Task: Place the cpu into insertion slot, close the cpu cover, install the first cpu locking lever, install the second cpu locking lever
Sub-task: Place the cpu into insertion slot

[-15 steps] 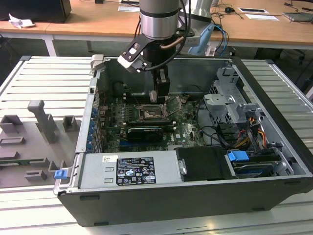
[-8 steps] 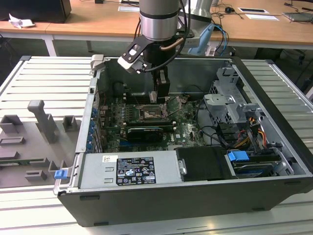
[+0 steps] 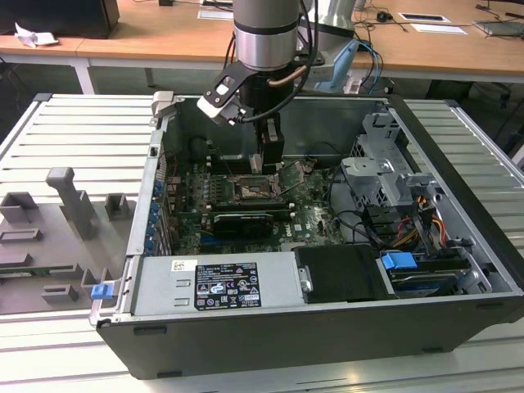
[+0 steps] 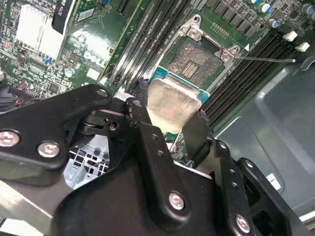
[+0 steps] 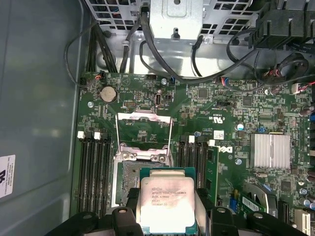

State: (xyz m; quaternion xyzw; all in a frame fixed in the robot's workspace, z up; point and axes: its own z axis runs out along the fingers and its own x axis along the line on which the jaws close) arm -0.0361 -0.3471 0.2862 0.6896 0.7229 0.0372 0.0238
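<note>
End effector [image 3: 268, 157] clamps the cpu [image 4: 173, 104] by its edges, close over the slot [image 4: 197, 61]; keeping it flat and squarely aligned should seat it cleanly.

This is a robotics lab or test workshop. A robot arm [image 3: 266, 33] reaches into an open computer case [image 3: 286, 344], its gripper [image 3: 268, 160] gripping a cpu [image 5: 165, 201] over the bare board [image 5: 221, 108]. The case lies on a ribbed metal table [image 3: 82, 123], with grey moulded fixtures [image 3: 74, 205] at the exterior view's left. Behind stand long wooden desks [image 3: 164, 33] strewn with papers [image 3: 434, 28].
</note>
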